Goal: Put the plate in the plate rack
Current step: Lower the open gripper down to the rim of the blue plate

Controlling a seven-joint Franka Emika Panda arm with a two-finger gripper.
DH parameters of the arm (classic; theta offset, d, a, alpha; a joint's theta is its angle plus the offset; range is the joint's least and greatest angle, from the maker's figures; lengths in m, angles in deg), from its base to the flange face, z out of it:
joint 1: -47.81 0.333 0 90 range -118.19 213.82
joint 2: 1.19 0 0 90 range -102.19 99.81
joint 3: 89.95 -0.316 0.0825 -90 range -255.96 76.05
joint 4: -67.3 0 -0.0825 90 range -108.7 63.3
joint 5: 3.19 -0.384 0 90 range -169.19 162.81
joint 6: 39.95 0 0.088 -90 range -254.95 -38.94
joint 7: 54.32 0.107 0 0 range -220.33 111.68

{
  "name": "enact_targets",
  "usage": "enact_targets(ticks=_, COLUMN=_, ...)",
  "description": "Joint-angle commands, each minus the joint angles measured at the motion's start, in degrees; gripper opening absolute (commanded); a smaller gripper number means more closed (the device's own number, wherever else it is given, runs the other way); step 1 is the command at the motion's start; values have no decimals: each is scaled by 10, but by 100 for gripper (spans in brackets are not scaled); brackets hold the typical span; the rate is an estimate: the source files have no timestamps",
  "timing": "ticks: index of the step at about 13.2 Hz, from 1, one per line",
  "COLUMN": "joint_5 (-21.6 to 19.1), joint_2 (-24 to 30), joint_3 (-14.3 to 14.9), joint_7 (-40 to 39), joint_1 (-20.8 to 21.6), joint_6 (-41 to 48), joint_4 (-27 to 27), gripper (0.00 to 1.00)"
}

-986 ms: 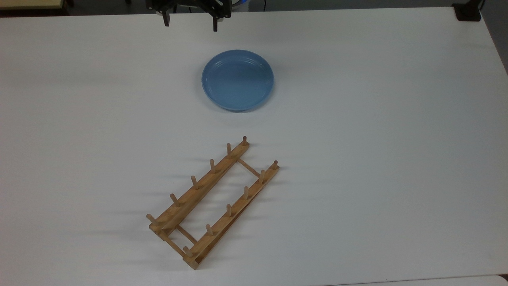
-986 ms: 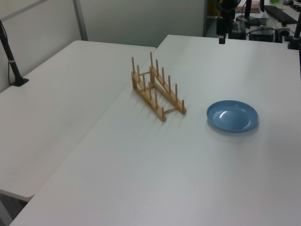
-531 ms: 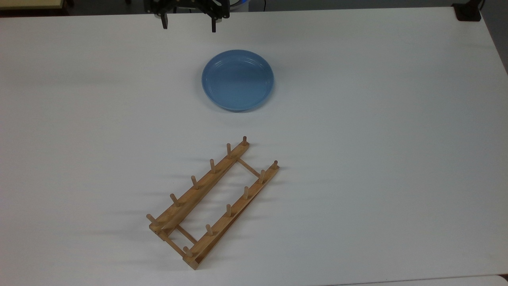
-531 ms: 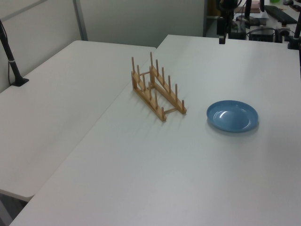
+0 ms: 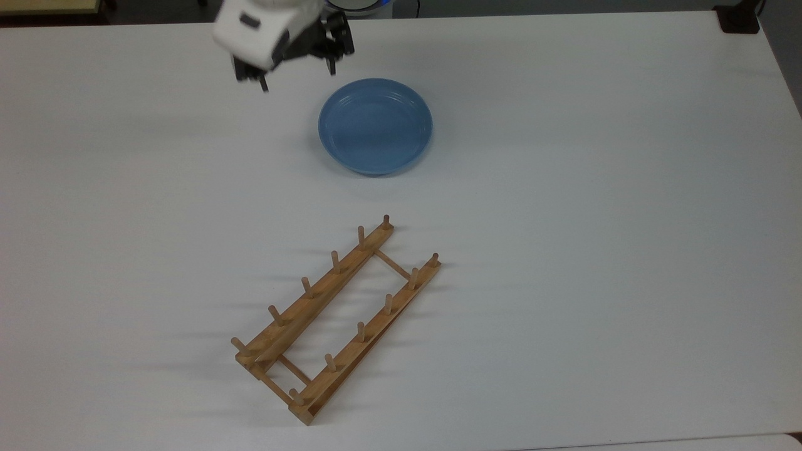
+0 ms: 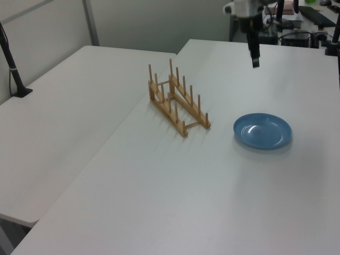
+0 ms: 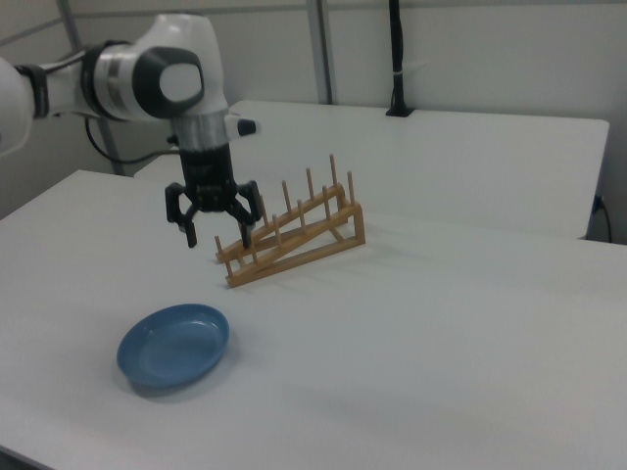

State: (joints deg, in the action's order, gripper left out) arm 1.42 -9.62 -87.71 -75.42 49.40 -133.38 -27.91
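The light-blue plate point(image 5: 374, 125) lies flat on the white table, apart from the rack; I also see the plate point(image 6: 262, 130) in the left view and the plate point(image 7: 174, 345) in the right view. The wooden plate rack point(image 5: 338, 319) stands empty nearer the top view's bottom, its pegs upright point(image 6: 178, 101) point(image 7: 294, 235). My gripper point(image 5: 297, 75) hangs above the table just off the plate's upper-left rim in the top view, open, fingers pointing down, holding nothing. In the right view the gripper point(image 7: 218, 233) hovers above and behind the plate, in front of the rack. One of its fingers point(image 6: 255, 57) shows in the left view.
A black clamp point(image 5: 739, 19) sits at the table's far right corner in the top view. A black pole point(image 6: 13, 64) stands on the adjoining table point(image 6: 53, 117) at the left view's left. The same pole point(image 7: 397, 59) rises behind the rack in the right view.
The arm has swung in from the table's far edge toward the plate and come lower; its white wrist now shows in the top view. Plate and rack have not moved.
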Motion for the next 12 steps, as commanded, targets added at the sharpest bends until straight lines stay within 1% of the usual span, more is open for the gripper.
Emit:
enact_targets(ticks=1, joint_5=23, joint_2=-13, joint_3=1, joint_7=-32, joint_1=11, joint_6=-90, joint_4=-76, gripper=95)
enact_targets(ticks=2, joint_5=32, joint_2=-16, joint_3=0, joint_7=-32, joint_1=11, joint_6=-101, joint_4=-86, gripper=91)
enact_targets(ticks=4, joint_5=37, joint_2=-35, joint_3=0, joint_7=-32, joint_1=18, joint_6=-102, joint_4=-89, gripper=76)
enact_targets(ticks=6, joint_5=52, joint_2=-62, joint_3=0, joint_7=-32, joint_1=26, joint_6=-104, joint_4=-89, gripper=62)
enact_targets(ticks=7, joint_5=61, joint_2=-74, joint_3=0, joint_7=-32, joint_1=27, joint_6=-104, joint_4=-89, gripper=59)
enact_targets(ticks=8, joint_5=65, joint_2=-84, joint_3=0, joint_7=-32, joint_1=27, joint_6=-105, joint_4=-89, gripper=56)
enact_targets(ticks=12, joint_5=71, joint_2=-110, joint_3=0, joint_7=-31, joint_1=40, joint_6=-112, joint_4=-89, gripper=56)
